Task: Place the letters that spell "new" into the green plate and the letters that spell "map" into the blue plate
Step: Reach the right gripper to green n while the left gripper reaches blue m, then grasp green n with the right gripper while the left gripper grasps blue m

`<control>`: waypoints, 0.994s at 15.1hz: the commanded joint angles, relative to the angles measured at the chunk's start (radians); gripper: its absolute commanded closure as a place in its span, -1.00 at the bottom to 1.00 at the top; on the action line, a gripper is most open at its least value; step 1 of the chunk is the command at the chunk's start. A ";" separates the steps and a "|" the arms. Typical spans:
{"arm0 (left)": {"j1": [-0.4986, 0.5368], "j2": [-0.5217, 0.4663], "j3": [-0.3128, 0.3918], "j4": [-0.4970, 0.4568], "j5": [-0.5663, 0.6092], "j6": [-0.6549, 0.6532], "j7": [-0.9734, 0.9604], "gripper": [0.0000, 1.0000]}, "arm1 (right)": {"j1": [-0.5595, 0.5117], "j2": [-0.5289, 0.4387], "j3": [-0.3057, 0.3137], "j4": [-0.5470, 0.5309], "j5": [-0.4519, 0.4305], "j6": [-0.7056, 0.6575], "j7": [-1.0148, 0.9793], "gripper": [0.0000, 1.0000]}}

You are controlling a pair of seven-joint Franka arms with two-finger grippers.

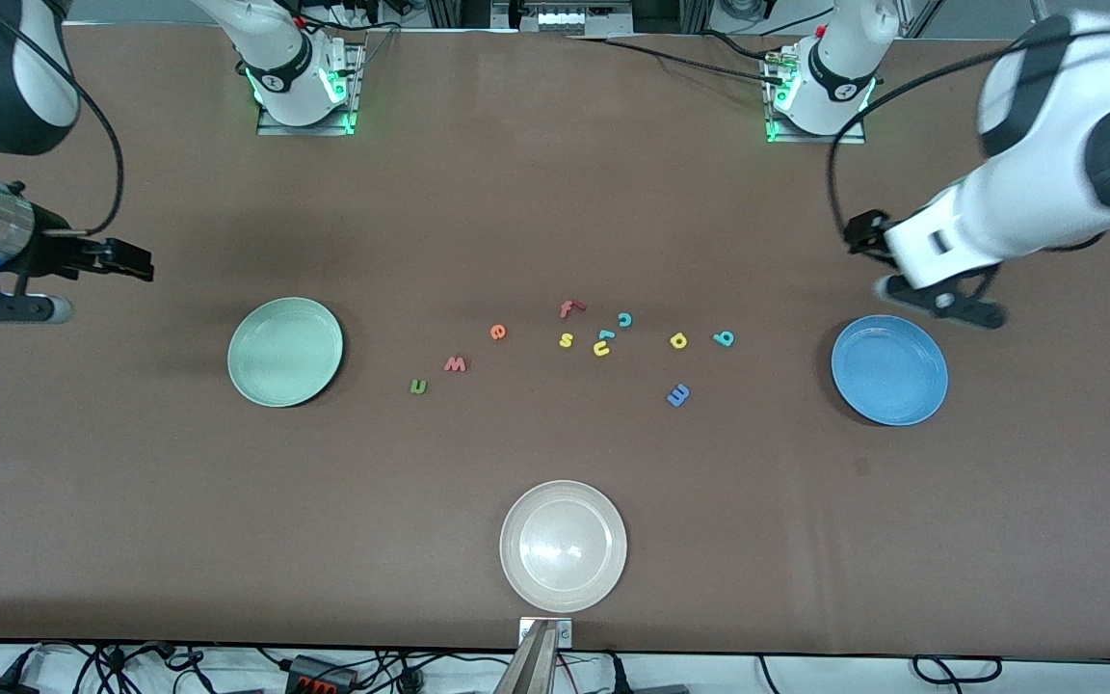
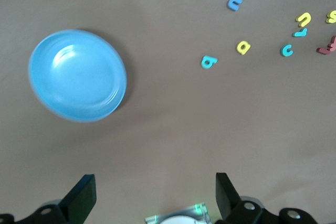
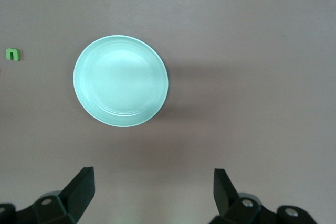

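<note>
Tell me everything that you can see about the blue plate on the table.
The blue plate is round, bright blue and glossy, with a raised rim and a shallow flat middle. It lies flat and upright on the brown table, toward the left arm's end. Nothing is in it and nothing touches it. The teal q is the nearest letter, well apart from it.

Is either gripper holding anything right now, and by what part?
Nothing is held. The left gripper is open above the table by the blue plate; the right gripper is open by the green plate.
</note>
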 commanded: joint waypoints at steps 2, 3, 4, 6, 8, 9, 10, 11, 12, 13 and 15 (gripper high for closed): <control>-0.109 0.134 0.005 0.038 0.016 0.150 0.007 -1.00 | 0.042 0.081 0.003 0.011 -0.001 0.039 0.007 -1.00; -0.134 0.168 0.005 0.036 0.018 0.208 0.008 -1.00 | 0.065 0.101 0.003 0.011 -0.001 0.056 0.007 -1.00; -0.157 0.203 0.005 0.036 0.020 0.261 0.008 -1.00 | 0.087 0.123 0.003 0.011 0.004 0.065 0.010 -1.00; -0.197 0.258 0.006 0.035 0.021 0.357 0.007 -1.00 | 0.128 0.164 0.003 0.010 0.008 0.099 0.023 -1.00; -0.208 0.310 0.006 0.033 0.023 0.433 0.008 -1.00 | 0.171 0.204 0.003 0.010 0.053 0.142 0.029 -1.00; -0.211 0.332 0.005 0.032 0.023 0.469 0.008 -1.00 | 0.189 0.222 0.003 0.011 0.070 0.165 0.029 -1.00; -0.211 0.352 0.006 0.032 0.023 0.505 0.008 -1.00 | 0.211 0.235 0.003 0.013 0.071 0.186 0.029 -1.00; -0.217 0.373 0.006 0.032 0.024 0.539 0.010 -1.00 | 0.232 0.262 0.003 0.023 0.071 0.214 0.029 -1.00; -0.220 0.399 0.006 0.030 0.024 0.581 0.013 -1.00 | 0.245 0.294 0.003 0.048 0.071 0.232 0.029 -1.00; -0.220 0.425 0.006 0.030 0.024 0.626 0.017 -1.00 | 0.256 0.333 0.003 0.069 0.071 0.235 0.029 -1.00; -0.220 0.471 0.006 0.029 0.024 0.700 0.017 -1.00 | 0.275 0.403 0.003 0.129 0.071 0.237 0.029 -1.00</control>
